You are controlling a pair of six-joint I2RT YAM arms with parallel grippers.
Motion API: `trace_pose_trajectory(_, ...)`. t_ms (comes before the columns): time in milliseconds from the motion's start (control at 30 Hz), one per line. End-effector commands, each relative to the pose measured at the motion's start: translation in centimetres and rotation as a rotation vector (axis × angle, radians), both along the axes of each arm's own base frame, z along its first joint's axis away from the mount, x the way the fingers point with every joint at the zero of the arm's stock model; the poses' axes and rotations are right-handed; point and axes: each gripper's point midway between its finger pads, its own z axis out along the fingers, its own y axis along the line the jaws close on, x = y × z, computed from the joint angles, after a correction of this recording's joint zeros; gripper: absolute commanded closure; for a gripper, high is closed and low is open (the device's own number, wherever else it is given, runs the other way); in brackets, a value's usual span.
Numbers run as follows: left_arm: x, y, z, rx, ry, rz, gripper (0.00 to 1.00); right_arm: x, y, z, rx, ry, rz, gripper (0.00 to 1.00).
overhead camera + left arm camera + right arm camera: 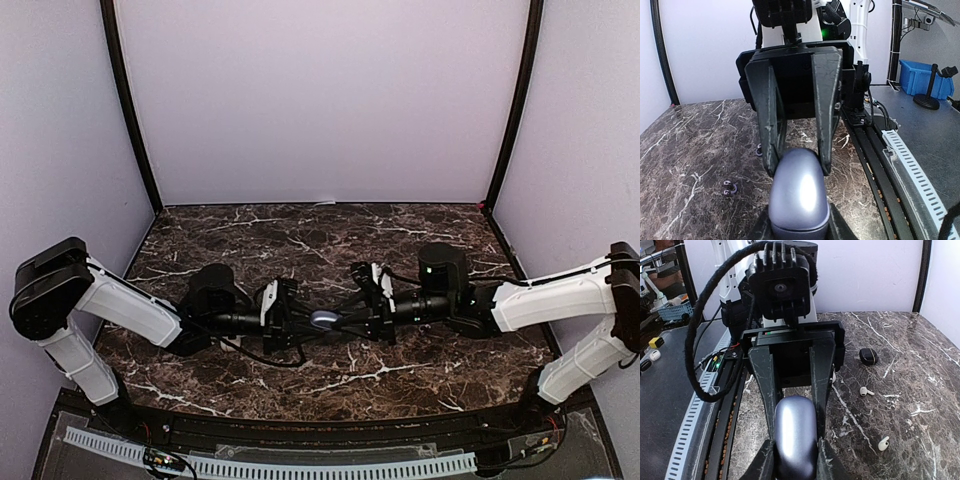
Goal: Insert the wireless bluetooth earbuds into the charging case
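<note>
A closed lavender charging case (323, 320) hangs above the table's middle, held between both grippers. My left gripper (302, 323) is shut on one end of it, and the case (799, 192) fills the lower middle of the left wrist view. My right gripper (348, 319) is shut on the other end, where the case (795, 432) shows between its fingers. Two white earbuds (866, 390) (883, 443) lie on the marble in the right wrist view. Two small dark earbuds (729, 188) (759, 149) lie on the marble in the left wrist view.
A small dark case (868, 356) lies on the marble past the white earbuds. A white piece (833, 377) is partly hidden behind the left gripper's finger. Purple walls enclose the marble table (250, 240) on three sides. A cable tray (300, 467) runs along the near edge.
</note>
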Motion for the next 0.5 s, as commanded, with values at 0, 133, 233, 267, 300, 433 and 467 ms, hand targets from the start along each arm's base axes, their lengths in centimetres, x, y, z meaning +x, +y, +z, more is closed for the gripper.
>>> trace_pose_trajectory(0,-0.5,-0.1,0.9,-0.023,-0.022,-0.025,0.76,0.4,0.6,1.9,0.055,-0.033,-0.012,0.61)
trace_pose_trajectory(133,-0.7,-0.1,0.9,-0.020,-0.018,-0.037,0.76,0.6,0.5,1.9,0.055,-0.043,-0.032,0.43)
trace_pose_trajectory(233,-0.7,-0.2,1.0,-0.019,-0.011,-0.042,0.76,0.5,0.6,1.7,0.046,-0.054,-0.033,0.29)
trace_pose_trajectory(267,-0.7,-0.2,0.9,-0.016,-0.011,-0.041,0.76,0.3,0.7,1.6,0.043,-0.056,-0.028,0.25)
trace_pose_trajectory(300,-0.7,-0.2,0.9,-0.016,-0.012,-0.041,0.76,0.2,0.8,1.4,0.037,-0.059,-0.026,0.23)
trace_pose_trajectory(433,-0.8,-0.3,0.9,-0.013,-0.010,-0.047,0.76,0.3,1.2,0.9,0.011,-0.070,-0.036,0.20)
trace_pose_trajectory(467,-0.9,-0.3,1.0,-0.015,-0.011,-0.052,0.77,0.4,1.2,0.8,0.007,-0.069,-0.043,0.19)
